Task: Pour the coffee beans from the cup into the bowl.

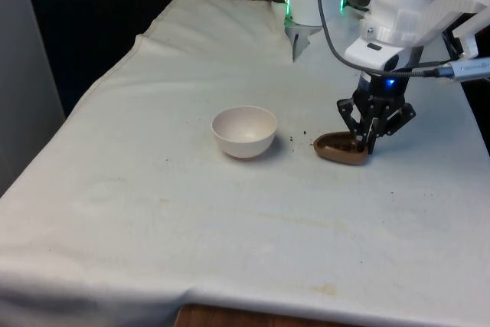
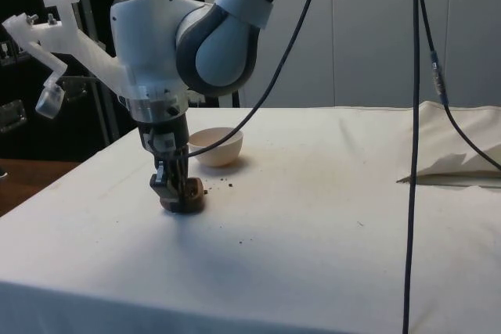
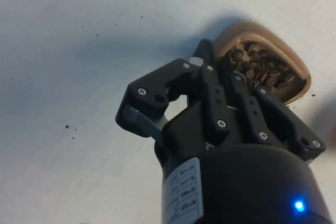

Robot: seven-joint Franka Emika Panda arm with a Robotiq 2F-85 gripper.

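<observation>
The gripper (image 1: pixel 366 143) pinches the rim of the brown cup (image 1: pixel 341 148) of coffee beans (image 3: pixel 260 69) standing on the cloth beneath it, the white bowl (image 1: pixel 244 131) lying off towards the front view's left.

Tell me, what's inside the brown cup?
Dark coffee beans fill the brown cup. The tool grips its rim and covers part of the inside, so the bottom cannot be seen.

Matt white cloth (image 1: pixel 230 227), smooth cream bowl (image 1: pixel 244 132), smooth brown cup (image 1: pixel 341 148), black plastic gripper (image 1: pixel 367 142).
</observation>
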